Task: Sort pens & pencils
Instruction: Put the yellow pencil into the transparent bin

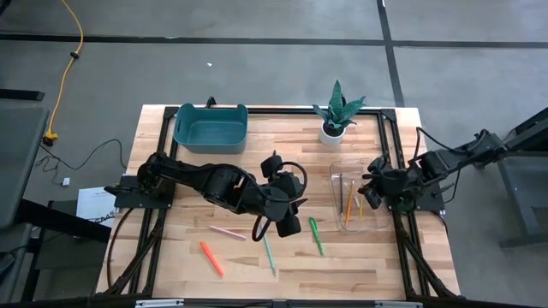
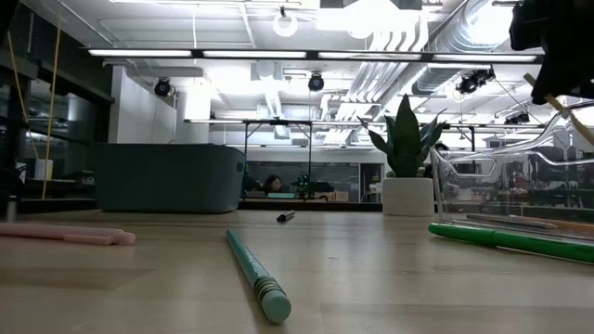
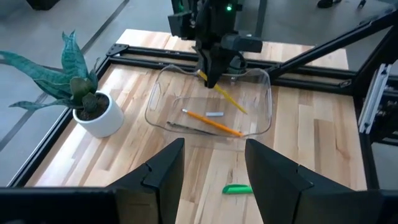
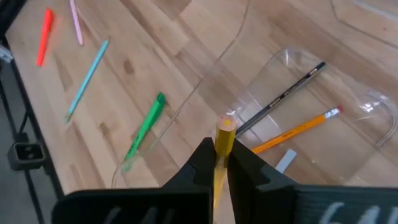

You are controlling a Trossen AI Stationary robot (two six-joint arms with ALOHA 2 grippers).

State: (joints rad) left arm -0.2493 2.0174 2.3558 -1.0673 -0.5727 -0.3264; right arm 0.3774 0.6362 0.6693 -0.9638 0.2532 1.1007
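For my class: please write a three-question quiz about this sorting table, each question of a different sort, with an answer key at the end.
1. True or false: the right gripper is shut on the yellow pencil above the clear tray.
2. Which one lies loose on the wooden table, outside the tray? A. orange pencil B. dark brown pencil C. teal pencil
3. Fill in: the left gripper, over the middle of the table, is open and holds ____.

Key: 1 true; 2 C; 3 nothing.
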